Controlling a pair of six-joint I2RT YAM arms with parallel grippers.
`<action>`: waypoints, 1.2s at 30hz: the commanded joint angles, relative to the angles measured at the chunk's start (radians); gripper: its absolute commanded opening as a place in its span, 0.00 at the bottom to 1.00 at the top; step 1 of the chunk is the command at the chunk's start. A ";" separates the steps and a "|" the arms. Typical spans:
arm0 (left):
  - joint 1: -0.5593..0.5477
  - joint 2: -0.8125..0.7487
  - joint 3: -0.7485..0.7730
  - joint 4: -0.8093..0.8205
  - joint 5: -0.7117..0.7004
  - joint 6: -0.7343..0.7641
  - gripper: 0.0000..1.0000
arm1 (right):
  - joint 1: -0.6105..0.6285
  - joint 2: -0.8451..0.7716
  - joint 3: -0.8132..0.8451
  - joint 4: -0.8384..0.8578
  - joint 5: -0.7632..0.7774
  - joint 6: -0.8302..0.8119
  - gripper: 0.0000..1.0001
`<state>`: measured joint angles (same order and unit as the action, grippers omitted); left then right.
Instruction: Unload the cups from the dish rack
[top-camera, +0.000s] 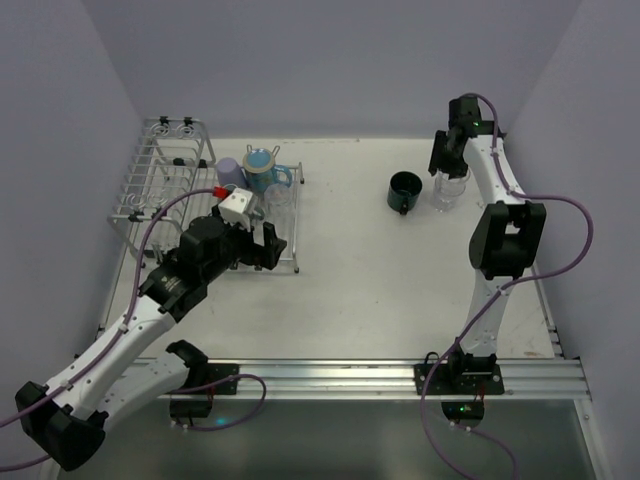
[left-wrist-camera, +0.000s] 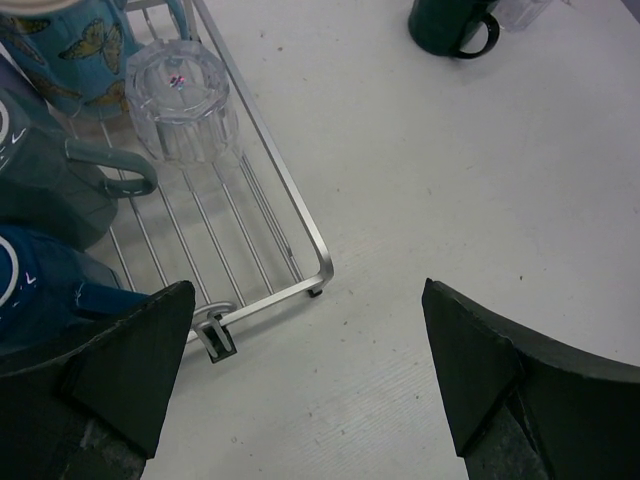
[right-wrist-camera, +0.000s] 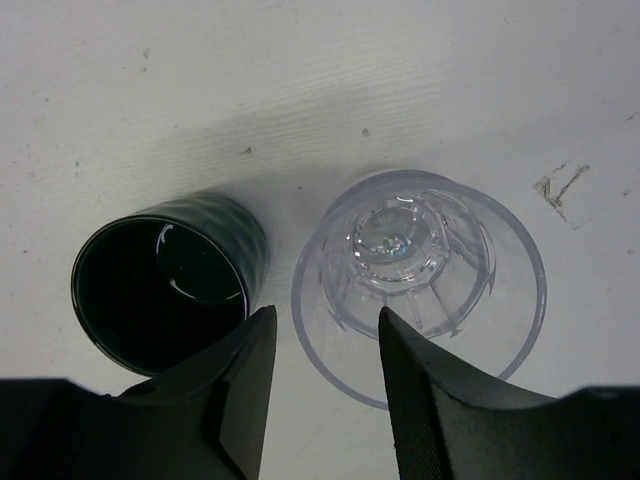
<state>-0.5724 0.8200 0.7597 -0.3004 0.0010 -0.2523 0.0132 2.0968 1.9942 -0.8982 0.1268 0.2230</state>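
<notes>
The silver wire dish rack (top-camera: 150, 185) stands at the far left. On its flat grid are a lavender cup (top-camera: 228, 170), a light blue mug (top-camera: 262, 165) and an upturned clear ribbed glass (top-camera: 280, 205). My left gripper (top-camera: 256, 245) is open and empty at the rack's near right corner (left-wrist-camera: 322, 268). The left wrist view shows the ribbed glass (left-wrist-camera: 182, 100), a teal mug (left-wrist-camera: 50, 180) and a blue cup (left-wrist-camera: 40, 290) in the rack. A dark teal mug (top-camera: 404, 192) and an upright clear glass (top-camera: 448, 190) stand on the table. My right gripper (right-wrist-camera: 325, 360) is open, its jaws straddling the glass's (right-wrist-camera: 420, 280) near rim beside the mug (right-wrist-camera: 165, 290).
Purple walls close in the white table on three sides. A taller basket section (top-camera: 180, 145) is at the rack's left end. The dark teal mug also shows at the top of the left wrist view (left-wrist-camera: 450, 25).
</notes>
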 joint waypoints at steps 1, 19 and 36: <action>-0.003 0.024 0.072 -0.003 -0.062 -0.054 1.00 | 0.001 -0.099 0.022 0.021 -0.045 -0.014 0.49; -0.003 0.519 0.298 0.233 -0.401 -0.185 1.00 | 0.215 -0.905 -0.889 0.772 -0.351 0.222 0.67; 0.069 0.840 0.460 0.248 -0.461 -0.105 0.97 | 0.228 -0.982 -0.988 0.868 -0.429 0.273 0.61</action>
<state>-0.5114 1.6386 1.1786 -0.1043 -0.4252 -0.3737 0.2401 1.1297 0.9981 -0.0883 -0.2687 0.4808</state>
